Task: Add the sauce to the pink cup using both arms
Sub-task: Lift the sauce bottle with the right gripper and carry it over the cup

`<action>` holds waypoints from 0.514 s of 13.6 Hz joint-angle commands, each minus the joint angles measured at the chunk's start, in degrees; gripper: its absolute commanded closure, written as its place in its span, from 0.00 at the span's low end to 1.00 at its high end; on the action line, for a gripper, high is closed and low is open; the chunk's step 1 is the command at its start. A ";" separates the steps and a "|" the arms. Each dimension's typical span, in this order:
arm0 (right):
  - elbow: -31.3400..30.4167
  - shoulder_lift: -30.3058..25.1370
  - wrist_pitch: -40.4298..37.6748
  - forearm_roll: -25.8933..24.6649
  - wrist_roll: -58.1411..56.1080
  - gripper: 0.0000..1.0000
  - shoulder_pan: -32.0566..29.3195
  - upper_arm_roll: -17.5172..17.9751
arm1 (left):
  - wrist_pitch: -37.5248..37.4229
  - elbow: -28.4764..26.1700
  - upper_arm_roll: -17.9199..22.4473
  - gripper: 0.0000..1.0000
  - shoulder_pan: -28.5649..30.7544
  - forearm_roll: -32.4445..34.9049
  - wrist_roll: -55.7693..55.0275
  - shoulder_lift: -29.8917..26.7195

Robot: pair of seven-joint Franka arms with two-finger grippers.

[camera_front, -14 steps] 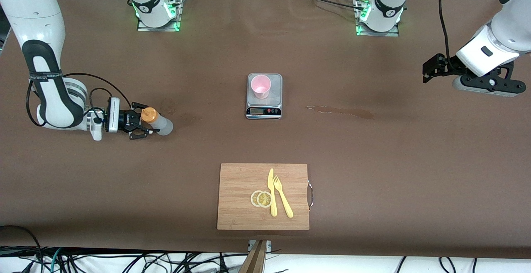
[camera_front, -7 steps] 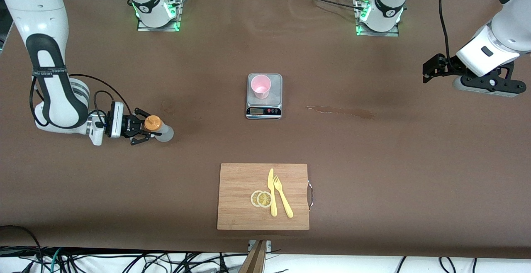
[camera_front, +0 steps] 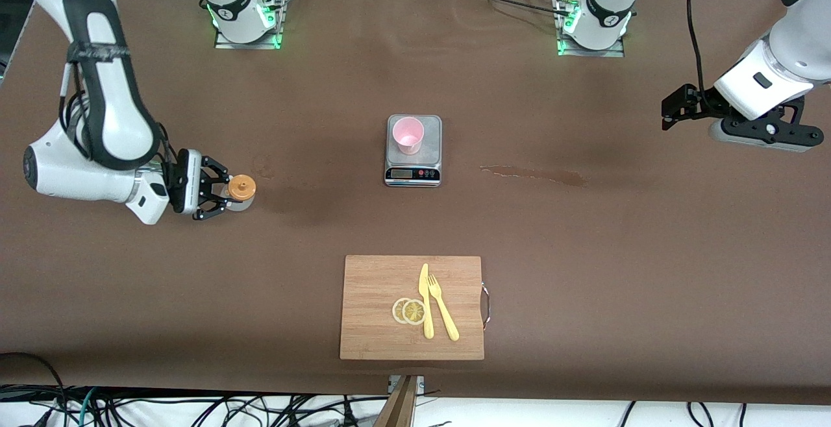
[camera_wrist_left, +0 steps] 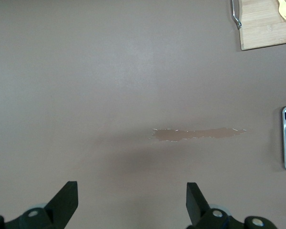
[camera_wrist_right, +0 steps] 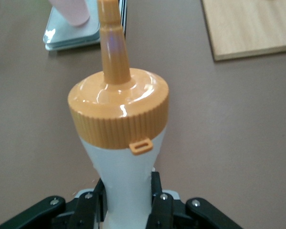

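Observation:
My right gripper is shut on the sauce, a whitish squeeze bottle with an orange nozzle cap, held tipped just over the table toward the right arm's end. In the right wrist view the fingers pinch the sauce by its body below the cap, and the right gripper shows at the frame's edge. The pink cup stands on a small kitchen scale at mid-table; the pink cup shows past the nozzle. My left gripper waits open over the left arm's end, and the left gripper holds nothing.
A wooden cutting board with two lemon slices, a yellow knife and a fork lies nearer the front camera than the scale. A thin brown stain marks the table between the scale and the left arm's end.
The right gripper closed on the sauce bottle and raised it off the table, tipping it toward the cup. The right arm's elbow rose. The left arm has not moved.

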 commanded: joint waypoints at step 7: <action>0.81 -6.34 -0.16 -25.41 30.18 0.88 17.93 -0.99 | -1.45 1.82 -0.07 0.00 0.24 0.91 1.01 0.79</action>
